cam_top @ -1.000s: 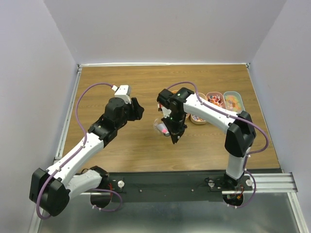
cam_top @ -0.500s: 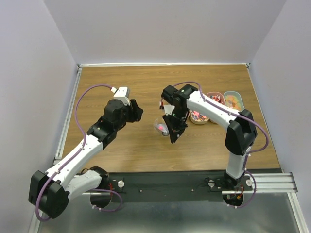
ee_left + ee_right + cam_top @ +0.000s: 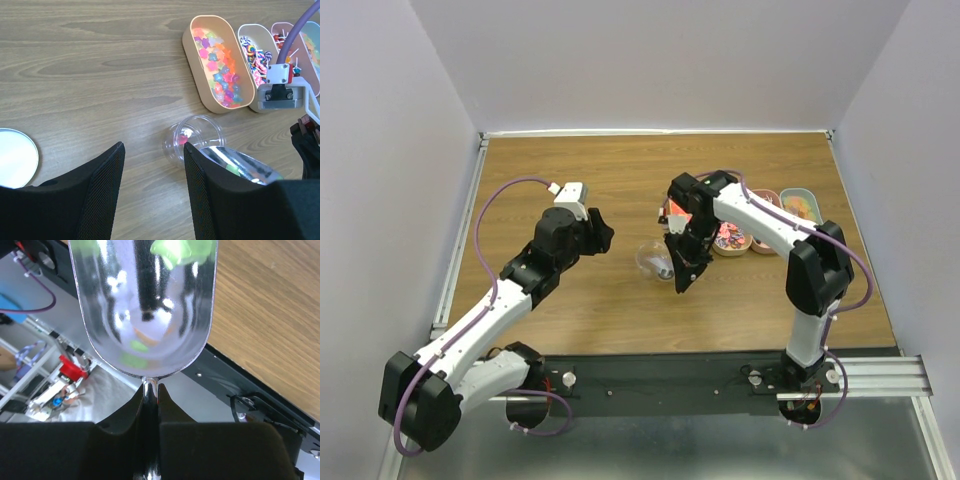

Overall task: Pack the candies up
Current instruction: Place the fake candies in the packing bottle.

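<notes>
In the left wrist view a clear plastic cup (image 3: 196,136) stands on the wood with a pink candy (image 3: 183,140) inside. My left gripper (image 3: 153,150) hangs open just short of it, holding nothing. From above, the left gripper (image 3: 601,231) is left of the cup (image 3: 651,258). My right gripper (image 3: 151,396) is shut on the thin handle of a metal scoop (image 3: 145,305). A green candy (image 3: 182,250) lies in the scoop's bowl. The scoop (image 3: 239,166) sits beside the cup's rim. From above, the right gripper (image 3: 681,268) is just right of the cup.
Four oblong trays of candies sit to the right, among them star sweets (image 3: 215,65), swirled ones (image 3: 254,56), and lollipops (image 3: 286,41). From above the trays (image 3: 732,240) are behind the right arm. A round metal lid (image 3: 15,157) lies left of my left fingers.
The right arm has turned its gripper, keeping the scoop by the cup. The left arm has barely shifted.
</notes>
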### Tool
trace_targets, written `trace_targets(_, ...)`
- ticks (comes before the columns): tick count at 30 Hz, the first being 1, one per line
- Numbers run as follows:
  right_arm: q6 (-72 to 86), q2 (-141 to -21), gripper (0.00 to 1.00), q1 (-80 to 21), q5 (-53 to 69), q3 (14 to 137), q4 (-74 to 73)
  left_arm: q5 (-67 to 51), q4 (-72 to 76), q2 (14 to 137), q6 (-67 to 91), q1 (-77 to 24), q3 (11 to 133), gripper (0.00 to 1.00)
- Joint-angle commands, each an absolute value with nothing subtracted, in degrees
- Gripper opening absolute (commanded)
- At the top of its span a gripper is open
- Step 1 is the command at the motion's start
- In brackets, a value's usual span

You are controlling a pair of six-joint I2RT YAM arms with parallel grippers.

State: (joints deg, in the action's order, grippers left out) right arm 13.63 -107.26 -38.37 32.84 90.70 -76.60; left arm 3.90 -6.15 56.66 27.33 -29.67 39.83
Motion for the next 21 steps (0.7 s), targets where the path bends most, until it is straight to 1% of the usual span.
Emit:
trace_targets(1,11.34,-108.28,0.01,-36.74,38.84,88.86,-79.37,4.04,-5.71,55.81,27.77,-29.36,39.2,0.59)
trace_targets(21,11.16,-108.19,0.01,-34.1,43.41,86.84,-79.01,4.04,-5.27,55.64,28.21,-29.18,38.32,0.59)
